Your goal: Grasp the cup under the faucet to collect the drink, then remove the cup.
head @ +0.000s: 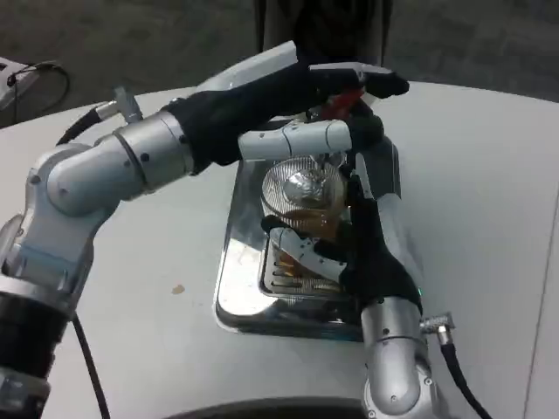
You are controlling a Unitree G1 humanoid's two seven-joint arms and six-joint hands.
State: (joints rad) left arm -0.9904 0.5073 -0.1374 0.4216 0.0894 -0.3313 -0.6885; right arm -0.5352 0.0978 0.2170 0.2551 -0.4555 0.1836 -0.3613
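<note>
- Seen from the robot's head, looking down, two silver forearms reach over one white counter (489, 209).
- One shiny metal drip tray (240, 301) sits on the counter near the middle of the picture, with a slotted grille in its centre.
- One clear cup (301, 196) stands upright over the tray's grille, holding amber drink in its lower part.
- One dark dispenser body (319, 26) rises at the far edge of the counter, just behind the tray.
- One red lever (342, 103) sticks out just above the cup.
- One left hand (327, 109) comes in from the picture's left and lies across the top of the cup; its black fingers reach the red lever, and one white finger stretches level just above the cup's rim. Whether it is pressing the lever cannot be told.
- One right hand (362, 240) comes up from the bottom edge, on the cup's right side. Its fingers curl around the cup's lower part and are closing, but it does not yet grip the cup.
- One small brownish speck (178, 289) lies on the counter, left of the tray and apart from it.
- One black cable (87, 367) hangs beside the left arm, and another (463, 380) runs from the right wrist.
</note>
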